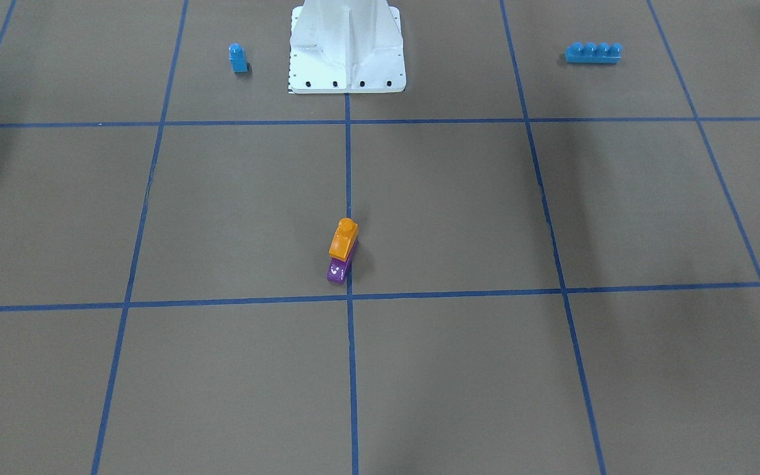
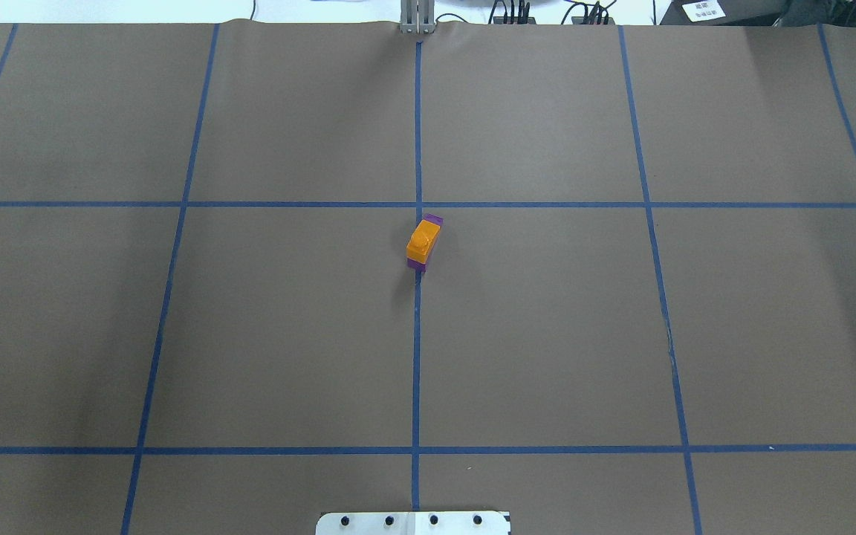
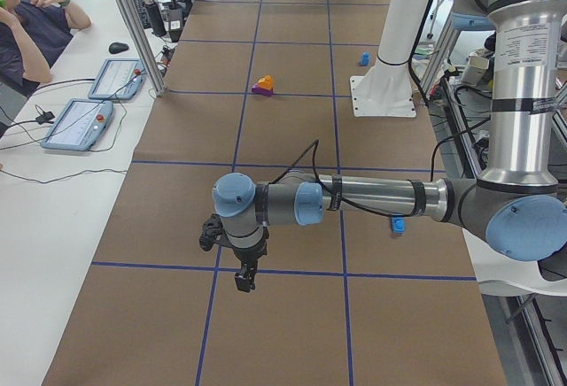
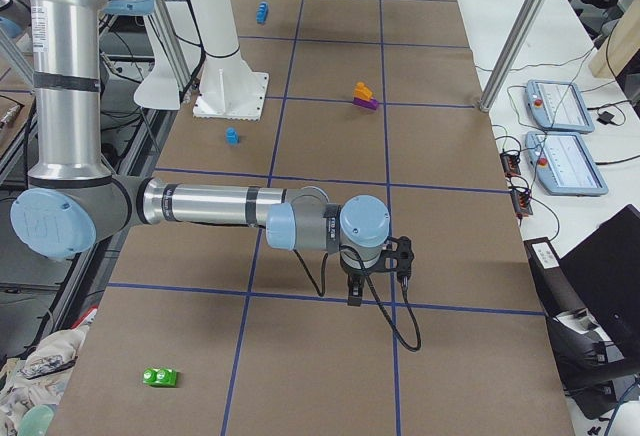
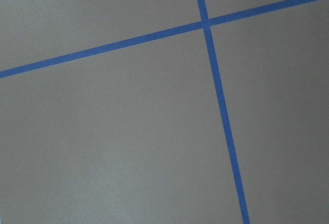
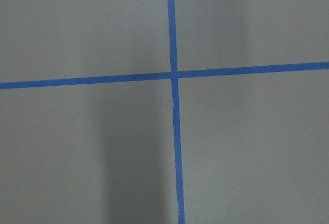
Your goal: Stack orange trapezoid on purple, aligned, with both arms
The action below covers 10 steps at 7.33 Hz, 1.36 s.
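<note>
Mid-bench (image 1: pixel 459 211), just beside the centre tape line (image 1: pixel 348 171): orange brick (image 1: pixel 344 241) on top of purple brick (image 1: pixel 338 269), stud up. Same heading for both. In the front-facing view, a purple end pokes out from under the orange on the side away from the pedestal (image 1: pixel 347 49). From overhead, thin purple strips past both ends of the orange.

High over the bench end on the robot's left, well apart from the stack: left arm (image 3: pixel 372 200), stretched out level, with the left hand (image 3: pixel 245 275) pointing down by a tape line. At the opposite end, in the same pose: right arm (image 4: pixel 210 206), with the right hand (image 4: pixel 355 291) pointing down near a tape line.

Both hands in sight only from the side views. Cannot tell how far open either is; neither has hold of anything. In both wrist views, just brown bench and crossing blue tape.

Beside the pedestal, on the robot's right: small blue brick (image 1: pixel 238 58), upright. On the robot's left, well apart from the stack: long blue brick (image 1: pixel 593 52). Near the bench corner by the right arm: green brick (image 4: pixel 160 377). At the white side table (image 3: pixel 53 227): seated person (image 3: pixel 31 23), with two tablets (image 3: pixel 80 125) close by.
</note>
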{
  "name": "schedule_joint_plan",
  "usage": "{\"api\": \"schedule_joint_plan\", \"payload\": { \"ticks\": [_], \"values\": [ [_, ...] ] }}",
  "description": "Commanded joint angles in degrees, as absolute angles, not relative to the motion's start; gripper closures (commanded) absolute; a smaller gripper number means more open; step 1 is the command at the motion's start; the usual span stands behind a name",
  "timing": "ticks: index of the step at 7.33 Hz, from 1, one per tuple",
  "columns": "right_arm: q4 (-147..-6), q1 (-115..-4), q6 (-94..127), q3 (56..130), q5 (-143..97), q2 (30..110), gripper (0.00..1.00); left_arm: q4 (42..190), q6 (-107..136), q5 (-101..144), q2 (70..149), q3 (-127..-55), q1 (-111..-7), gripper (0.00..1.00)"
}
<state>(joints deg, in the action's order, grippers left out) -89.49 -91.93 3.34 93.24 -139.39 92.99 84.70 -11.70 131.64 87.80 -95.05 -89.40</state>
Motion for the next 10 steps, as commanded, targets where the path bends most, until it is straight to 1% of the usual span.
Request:
{"api": "schedule_joint_plan", "payload": {
  "ticks": [1,3,5,10],
  "values": [
    [-89.56,-91.93,3.34,92.73,-139.39,93.08,0.0,84.9,-8.7,136.22,87.72,-95.89,-89.38,0.0],
    [-89.3,-91.93,3.34,92.72,-139.39,93.51,0.0,87.95,-8.18,136.23,87.71,-94.76,-89.38,0.0],
    [-89.12,-91.93,3.34,92.73,-139.22,93.52,0.0,94.02,-6.6,136.23,88.06,-90.46,-89.38,0.0],
    [-88.86,-91.93,3.43,93.43,-139.31,93.43,0.0,94.22,-5.98,136.23,88.33,-90.53,-89.38,0.0]
  ]
}}
